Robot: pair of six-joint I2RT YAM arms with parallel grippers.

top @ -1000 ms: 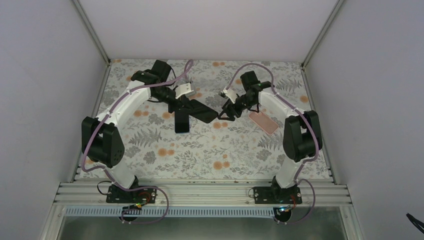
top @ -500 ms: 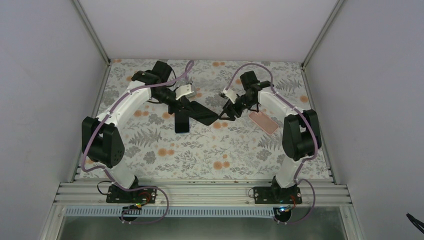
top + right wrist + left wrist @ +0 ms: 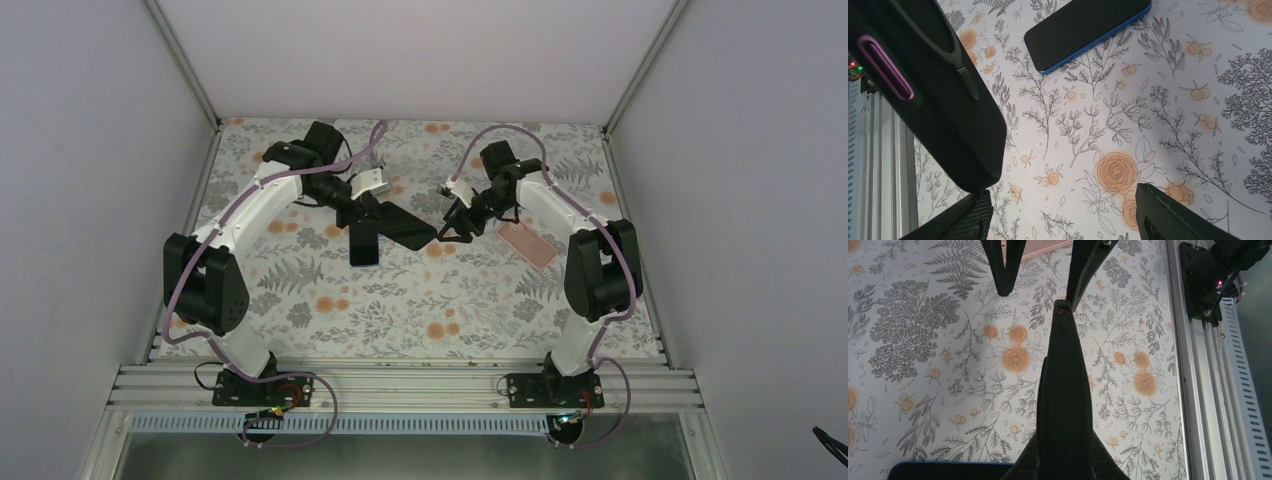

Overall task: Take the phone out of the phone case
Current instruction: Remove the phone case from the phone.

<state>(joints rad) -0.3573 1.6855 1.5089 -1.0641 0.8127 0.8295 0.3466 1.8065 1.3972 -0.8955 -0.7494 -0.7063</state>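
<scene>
My left gripper [image 3: 372, 208] is shut on a black phone case [image 3: 405, 226], held above the table. In the left wrist view the case [image 3: 1064, 370] shows edge-on, running away from my left gripper [image 3: 1065, 445]. A phone [image 3: 363, 243] with a black screen and blue edge lies flat on the table beneath, out of the case. My right gripper [image 3: 452, 226] stands open at the case's far tip. In the right wrist view the case [image 3: 928, 95], with a purple side button, ends just above one finger of my right gripper [image 3: 1063, 210]. The phone [image 3: 1087, 29] lies beyond.
A pink flat rectangular object [image 3: 527, 245] lies on the floral table cover [image 3: 400, 310] on the inner side of my right arm. White walls close in the back and sides. A metal rail [image 3: 400, 385] runs along the near edge.
My right gripper has edged slightly toward the case's tip. The left arm, the case and the phone have stayed where they were.
</scene>
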